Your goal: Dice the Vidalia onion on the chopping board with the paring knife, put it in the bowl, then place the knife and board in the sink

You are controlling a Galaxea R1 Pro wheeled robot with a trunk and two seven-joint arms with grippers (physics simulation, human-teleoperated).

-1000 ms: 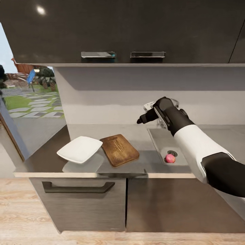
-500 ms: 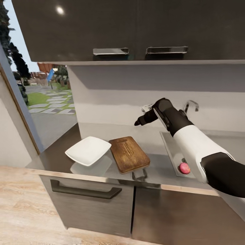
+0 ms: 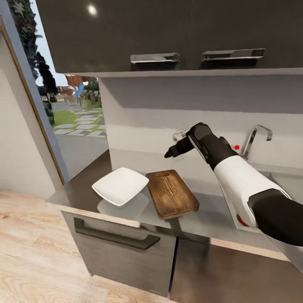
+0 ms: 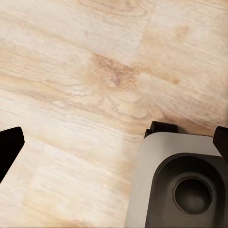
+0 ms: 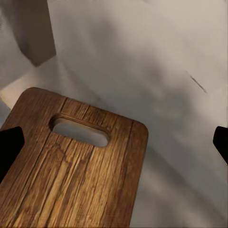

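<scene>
The countertop (image 3: 90, 185) runs under dark wall cabinets (image 3: 168, 33). The right arm (image 3: 248, 189) reaches up from 4 o'clock toward 10 o'clock, elbow bent, wrist level above the counter, its right gripper (image 3: 169, 153) hanging over the far end of the chopping board (image 3: 172, 193); its fingertips sit at opposite edges of the wrist view, jaws apart. The sink (image 3: 290, 181) lies at 3 o'clock, faucet (image 3: 256, 136) behind the arm. The bowl (image 3: 120, 185) touches the board's 9 o'clock side. The left gripper (image 4: 114, 142) points at wood floor (image 4: 71, 71), jaws apart, beside the robot's base (image 4: 185, 185).
</scene>
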